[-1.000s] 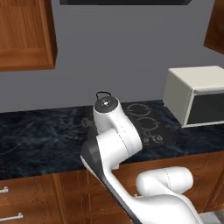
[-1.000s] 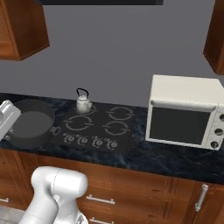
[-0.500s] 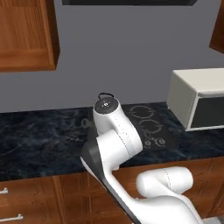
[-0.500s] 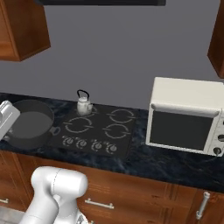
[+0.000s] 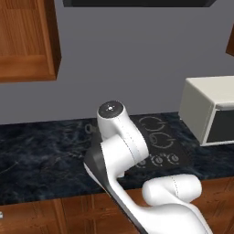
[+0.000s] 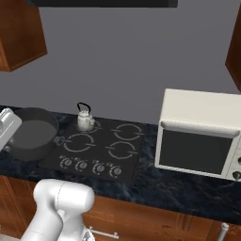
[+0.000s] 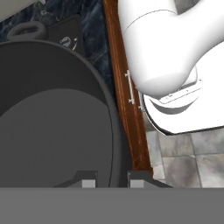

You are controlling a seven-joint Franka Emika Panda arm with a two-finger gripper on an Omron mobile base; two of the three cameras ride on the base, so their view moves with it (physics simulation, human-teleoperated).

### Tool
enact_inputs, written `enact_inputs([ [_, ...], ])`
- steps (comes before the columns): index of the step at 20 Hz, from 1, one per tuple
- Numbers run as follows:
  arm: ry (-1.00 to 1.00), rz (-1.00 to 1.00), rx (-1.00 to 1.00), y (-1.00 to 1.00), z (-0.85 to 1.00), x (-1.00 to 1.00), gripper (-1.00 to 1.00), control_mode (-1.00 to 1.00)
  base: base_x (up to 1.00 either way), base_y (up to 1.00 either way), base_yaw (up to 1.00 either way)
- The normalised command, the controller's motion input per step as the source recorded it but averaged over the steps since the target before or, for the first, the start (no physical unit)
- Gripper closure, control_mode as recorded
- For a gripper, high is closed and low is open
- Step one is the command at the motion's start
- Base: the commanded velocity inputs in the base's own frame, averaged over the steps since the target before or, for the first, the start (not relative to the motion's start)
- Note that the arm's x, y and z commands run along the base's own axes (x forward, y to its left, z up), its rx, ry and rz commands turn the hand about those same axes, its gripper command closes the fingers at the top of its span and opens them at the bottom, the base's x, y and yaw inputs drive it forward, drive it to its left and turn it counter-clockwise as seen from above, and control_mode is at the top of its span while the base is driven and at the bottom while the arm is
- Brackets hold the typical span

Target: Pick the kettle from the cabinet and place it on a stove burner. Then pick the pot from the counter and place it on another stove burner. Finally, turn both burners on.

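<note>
1. Left base view: the flat black glass cooktop [image 5: 157, 141] with pale ring burners lies on the dark blue-black marble-look tabletop [image 5: 41, 160]. The white arm stands in front of the cooktop's left part. A cream boxy microwave oven [image 5: 210, 109] sits to the right of the cooktop. A reddish-brown wooden wall cabinet [image 5: 27, 41] hangs above and to the left of the cooktop.

2. Right base view: the small pale kettle with a tall black arched handle [image 6: 85, 117] stands on the cooktop's back left burner. The wide, low dark grey round pot [image 6: 32, 139] is held above the tabletop just left of the cooktop, one loop handle by the cooktop's edge. The white hand sits at the pot's left rim.

3. Hand view: the end effector [image 7: 111, 180] straddles the pot's rim, one tip inside and one outside, clenched on the rim. The cooktop corner shows beyond the pot.
</note>
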Motion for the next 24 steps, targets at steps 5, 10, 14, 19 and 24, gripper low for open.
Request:
enact_inputs([
  [5, 0.00, 0.00, 0.00, 0.00, 0.00, 0.00, 1.00, 1.00, 0.38, -0.08, 0.00],
  [10, 0.00, 0.00, 0.00, 0.00, 0.00, 0.02, 1.00, -1.00, 0.16, 0.00, 0.00],
  [14, 0.00, 0.00, 0.00, 0.00, 0.00, 0.01, 1.00, -1.00, 0.00, 0.00, 0.00],
  [19, 0.00, 0.00, 0.01, -0.11, 0.00, 0.18, 1.00, -1.00, 0.00, 0.00, 0.00],
  [24, 0.03, 0.02, 0.03, -0.29, 0.01, 0.41, 1.00, -1.00, 0.00, 0.00, 0.00],
])
